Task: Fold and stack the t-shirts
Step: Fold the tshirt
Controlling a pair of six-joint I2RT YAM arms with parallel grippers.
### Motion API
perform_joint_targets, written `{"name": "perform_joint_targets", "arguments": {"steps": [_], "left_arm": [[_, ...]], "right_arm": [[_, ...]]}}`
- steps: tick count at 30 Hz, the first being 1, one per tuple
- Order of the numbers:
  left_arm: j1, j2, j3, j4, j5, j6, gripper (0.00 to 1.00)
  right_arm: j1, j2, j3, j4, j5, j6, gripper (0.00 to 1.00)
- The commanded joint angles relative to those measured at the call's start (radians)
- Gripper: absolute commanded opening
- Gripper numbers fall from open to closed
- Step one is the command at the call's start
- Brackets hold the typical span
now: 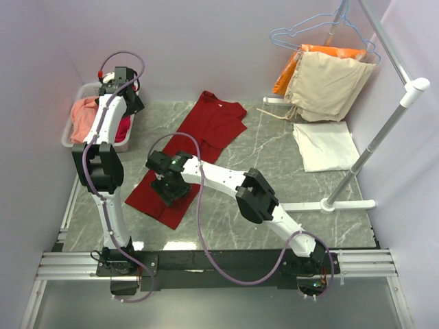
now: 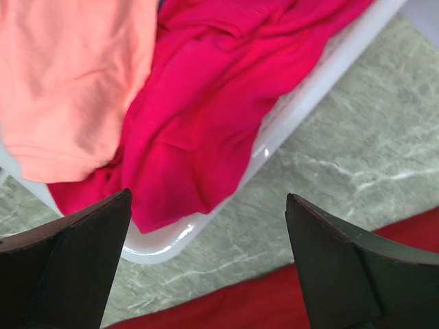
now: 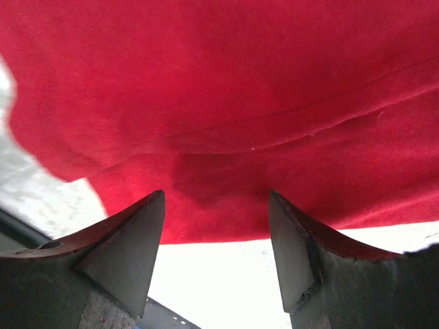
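A dark red t-shirt lies flat and long on the grey marble table, running from back centre to front left. My right gripper hovers over its near end, open, with only red cloth and the hem edge below its empty jaws. My left gripper is open and empty above the table beside a white basket. The basket holds a salmon-pink t-shirt and a magenta t-shirt. A folded cream-white t-shirt lies at the right.
The basket stands at the back left corner. A white clothes rack rises at the right, its foot on the table. Beige and orange garments hang on wire hangers at the back right.
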Motion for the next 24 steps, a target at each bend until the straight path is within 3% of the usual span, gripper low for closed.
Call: {"name": "perform_joint_targets", "arguments": {"steps": [1, 6, 13, 24], "left_arm": [[-0.005, -0.047, -0.004, 0.012, 0.033, -0.013, 1.00], [-0.003, -0.047, -0.008, 0.014, 0.036, -0.007, 1.00], [-0.002, -0.036, -0.005, 0.015, 0.044, -0.005, 0.99], [-0.005, -0.011, 0.019, 0.021, 0.117, 0.007, 1.00]], "right_arm": [[0.011, 0.038, -0.037, 0.012, 0.033, -0.025, 0.68], [0.011, -0.004, -0.187, 0.010, 0.049, -0.023, 0.66], [0.011, -0.213, -0.610, 0.087, 0.029, -0.048, 0.65], [0.008, -0.404, -0.853, 0.061, 0.078, 0.003, 0.63]]}}
